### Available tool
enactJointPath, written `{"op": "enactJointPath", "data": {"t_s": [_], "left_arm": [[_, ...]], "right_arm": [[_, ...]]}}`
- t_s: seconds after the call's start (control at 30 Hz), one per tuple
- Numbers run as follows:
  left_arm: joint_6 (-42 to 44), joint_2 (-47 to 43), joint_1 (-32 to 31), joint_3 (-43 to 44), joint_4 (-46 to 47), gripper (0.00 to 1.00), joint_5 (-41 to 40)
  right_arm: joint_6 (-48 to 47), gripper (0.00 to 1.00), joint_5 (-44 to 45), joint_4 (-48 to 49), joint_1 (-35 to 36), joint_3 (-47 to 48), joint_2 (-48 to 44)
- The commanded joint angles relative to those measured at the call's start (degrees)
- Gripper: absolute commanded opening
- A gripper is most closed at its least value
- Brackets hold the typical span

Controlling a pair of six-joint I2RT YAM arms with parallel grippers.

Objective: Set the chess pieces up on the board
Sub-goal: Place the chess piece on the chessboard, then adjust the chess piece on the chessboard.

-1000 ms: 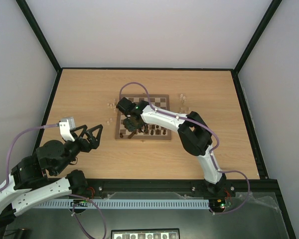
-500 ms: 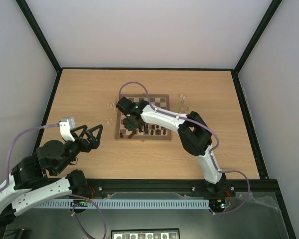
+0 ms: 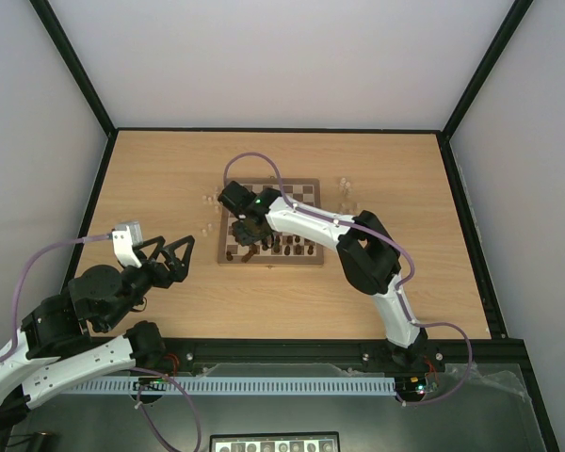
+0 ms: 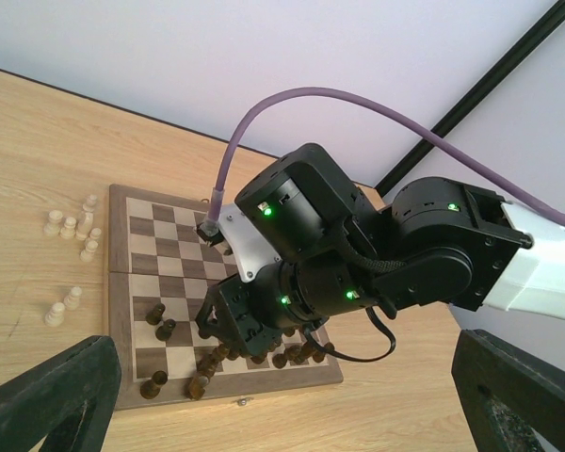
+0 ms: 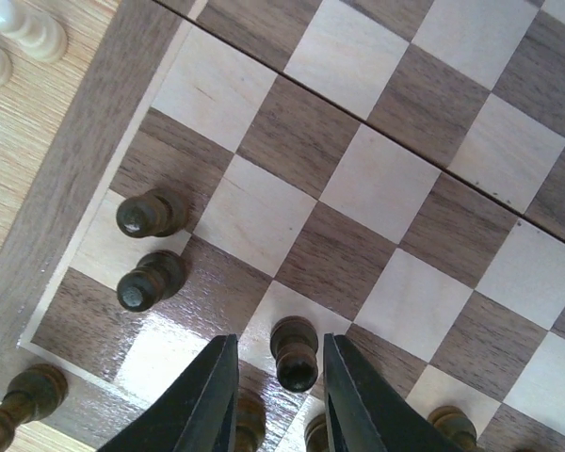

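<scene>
Top external first: the right arm is stretched across the desk (image 3: 151, 169), with the right gripper (image 3: 248, 239) down over the near-left part of the chessboard (image 3: 306, 188). Dark pieces (image 3: 287, 247) crowd the near rows, so that side looks well along. Cream pieces (image 3: 207, 201) wait on the desk off both the left and right edges, and by my reading none is set up yet. The left gripper (image 3: 174, 258) hangs well apart from the board, spread as wide as it goes and holding nothing. I'd say it is parked there so the two arms don't clash.

Left wrist now: its own fingers (image 4: 52, 400) sit at the bottom corners of the view, wide open, framing the scene. The right arm's bulky wrist hides the middle of the near rows, and several dark chessmen show beneath it. Cream pawns (image 4: 71, 226) stand in a loose cluster just beside the board's left border, within easy reach for later.

Right wrist, the close one: a dark pawn (image 5: 295, 353) stands upright on the board between the two black fingers (image 5: 207, 400). They are slightly parted. There is a clear gap on the pawn's left, and the right side is too close to call. So it is no squeeze, and it looks like a piece set down and being let go. Two more dark pawns (image 5: 151, 215) stand near the left border, one to a square, which fits a pawn rank being filled from that end. Further dark pieces peek in along the bottom edge.
</scene>
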Motion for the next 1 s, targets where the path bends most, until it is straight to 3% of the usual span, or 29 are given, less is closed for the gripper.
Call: {"op": "enactJointPath", "data": {"t_s": [0.0,0.73,0.97], "left_arm": [[0.6,0.0,-0.3,-0.4,-0.1,0.99,-1.0],[0.4,-1.0,-0.3,-0.2,-0.3,0.99,-1.7],[0.4,-1.6,-0.3,-0.2,-0.5,0.99,-1.8]], "right_arm": [[-0.4,0.27,0.0,-3.1,-0.1,2.8,-0.8],[-3.2,0.28,-2.9,-6.2,3.3,13.2,6.1],[-2.2,0.24,-0.2,-8.4,3.3,14.7,8.0]]}}
